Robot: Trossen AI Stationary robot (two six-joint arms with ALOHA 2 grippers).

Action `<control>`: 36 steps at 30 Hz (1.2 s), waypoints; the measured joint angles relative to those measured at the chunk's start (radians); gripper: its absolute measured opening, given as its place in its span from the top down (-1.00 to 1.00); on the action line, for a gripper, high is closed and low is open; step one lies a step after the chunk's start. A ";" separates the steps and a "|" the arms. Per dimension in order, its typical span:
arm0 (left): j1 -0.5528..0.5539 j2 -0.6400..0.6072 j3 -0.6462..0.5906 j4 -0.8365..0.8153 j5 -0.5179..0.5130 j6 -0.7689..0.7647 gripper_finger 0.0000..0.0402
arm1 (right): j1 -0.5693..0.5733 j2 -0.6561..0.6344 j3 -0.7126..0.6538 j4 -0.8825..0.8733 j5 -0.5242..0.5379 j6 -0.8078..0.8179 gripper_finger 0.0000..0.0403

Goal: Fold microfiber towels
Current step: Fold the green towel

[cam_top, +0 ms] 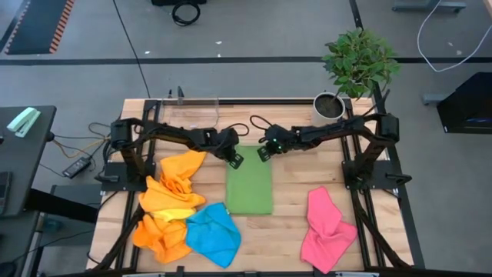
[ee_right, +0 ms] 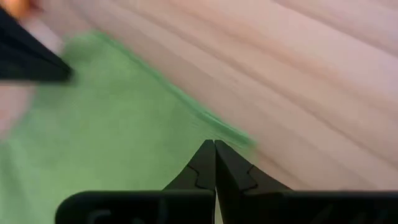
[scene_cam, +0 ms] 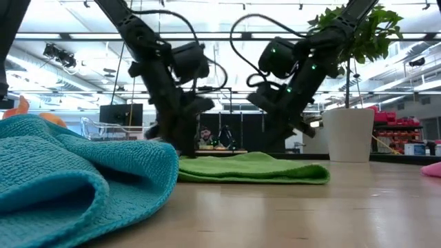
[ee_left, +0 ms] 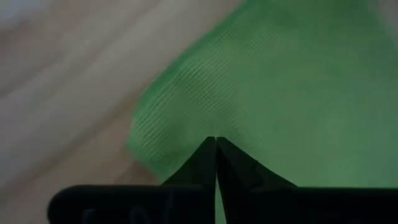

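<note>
A green microfiber towel (cam_top: pixel 249 188) lies folded into a flat upright rectangle in the middle of the table, also visible in the low view (scene_cam: pixel 251 167). My left gripper (cam_top: pixel 236 160) is shut and low at the towel's far left corner (ee_left: pixel 180 118). My right gripper (cam_top: pixel 263 153) is shut at the far right corner (ee_right: pixel 239 134); in the low view its fingers (scene_cam: pixel 301 131) stand a little above the cloth. My left gripper comes down slanting from the table's left side to the green towel's far left corner (ee_left: pixel 186 143). Its shut fingertips sit over the cloth, but I cannot tell whether they touch it.
Orange and yellow towels (cam_top: pixel 175 192) lie heaped at the left, a blue one (cam_top: pixel 213 233) sits at the near edge, and a pink one (cam_top: pixel 327 227) is at the right. A clear tray (cam_top: pixel 192 108) and a potted plant (cam_top: pixel 329 105) stand along the far edge.
</note>
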 joint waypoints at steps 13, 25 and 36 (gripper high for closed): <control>0.011 0.028 0.003 0.012 -0.004 0.015 0.91 | -0.039 -0.001 0.000 0.077 -0.030 -0.058 0.98; 0.010 0.028 0.003 -0.005 -0.007 -0.009 0.97 | -0.041 0.091 0.003 0.043 -0.037 -0.057 0.98; 0.011 -0.077 0.001 0.040 -0.025 -0.005 0.93 | -0.037 -0.016 -0.002 -0.004 -0.035 -0.118 0.98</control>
